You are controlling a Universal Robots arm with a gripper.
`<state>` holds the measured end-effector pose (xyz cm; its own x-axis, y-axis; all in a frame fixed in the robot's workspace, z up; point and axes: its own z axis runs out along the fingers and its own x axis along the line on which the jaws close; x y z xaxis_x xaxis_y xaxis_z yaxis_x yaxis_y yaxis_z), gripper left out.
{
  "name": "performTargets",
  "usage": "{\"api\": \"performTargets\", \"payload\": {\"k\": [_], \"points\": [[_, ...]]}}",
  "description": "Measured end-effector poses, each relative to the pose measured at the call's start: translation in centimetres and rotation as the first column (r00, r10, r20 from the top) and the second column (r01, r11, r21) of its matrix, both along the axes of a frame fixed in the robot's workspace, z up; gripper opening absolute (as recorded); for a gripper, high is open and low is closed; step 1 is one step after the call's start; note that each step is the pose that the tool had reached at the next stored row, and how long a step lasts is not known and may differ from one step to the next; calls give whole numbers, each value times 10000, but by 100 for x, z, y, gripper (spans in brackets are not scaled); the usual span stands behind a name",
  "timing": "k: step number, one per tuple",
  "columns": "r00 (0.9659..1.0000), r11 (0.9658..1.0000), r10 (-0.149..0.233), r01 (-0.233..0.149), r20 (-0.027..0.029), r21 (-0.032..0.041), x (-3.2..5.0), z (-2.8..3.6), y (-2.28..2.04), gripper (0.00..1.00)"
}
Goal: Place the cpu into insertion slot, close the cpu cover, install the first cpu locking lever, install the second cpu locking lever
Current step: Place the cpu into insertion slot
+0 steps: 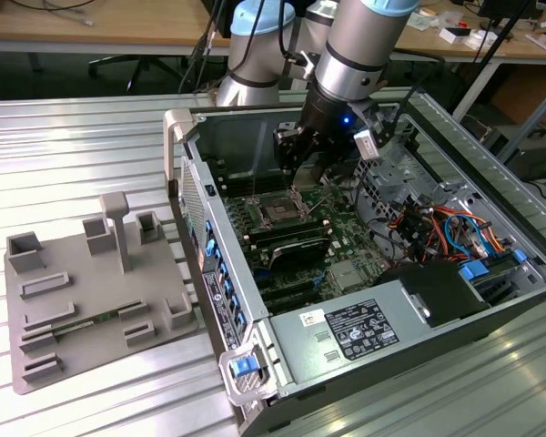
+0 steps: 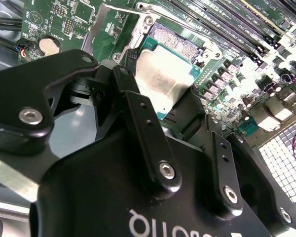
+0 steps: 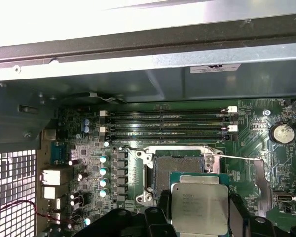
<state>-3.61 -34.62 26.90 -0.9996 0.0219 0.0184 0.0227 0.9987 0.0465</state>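
Nearest, the end effector (image 2: 163, 96), fingers (image 2: 138, 113) closed on two edges of the cpu (image 3: 200, 207), hangs it close over the bare insertion slot (image 3: 176, 169): placement seems underway, demanding square alignment with its rim.

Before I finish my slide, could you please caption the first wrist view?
Black gripper grips the square, silver-topped cpu close to the dark, silver-rimmed insertion slot.

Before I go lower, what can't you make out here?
1. Gap between cpu and slot: cpu overlaps the slot in both wrist views, so contact is unclear.
2. Cpu underside: faces away from both wrist cameras.
3. Slot pins: too small in the exterior view, under the hand.
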Motion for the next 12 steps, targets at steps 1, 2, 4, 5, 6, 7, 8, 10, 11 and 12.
{"api": "performTargets", "payload": {"k": [1, 2, 4, 5, 6, 7, 8, 10, 11, 12], "points": [[10000, 10000, -56, 56, 0, 0, 0, 0, 0, 55], [9999, 9999, -107, 107, 0, 0, 0, -1, 0, 55], [9998, 9998, -190, 190, 0, 0, 0, -1, 0, 55], [9998, 9998, -217, 217, 0, -1, 0, -1, 0, 55], [9997, 9997, -258, 258, 0, -1, 0, -1, 0, 55], [9996, 9996, -289, 289, 0, -2, 0, -1, 0, 55], [9995, 9995, -325, 325, 0, -3, 0, -1, 0, 55], [9992, 9992, -405, 405, 0, -3, 0, -1, 0, 55], [9991, 9991, -422, 422, 1, -3, 0, -1, 0, 55], [9990, 9990, -445, 445, 1, -3, 0, -1, 0, 55]]}}
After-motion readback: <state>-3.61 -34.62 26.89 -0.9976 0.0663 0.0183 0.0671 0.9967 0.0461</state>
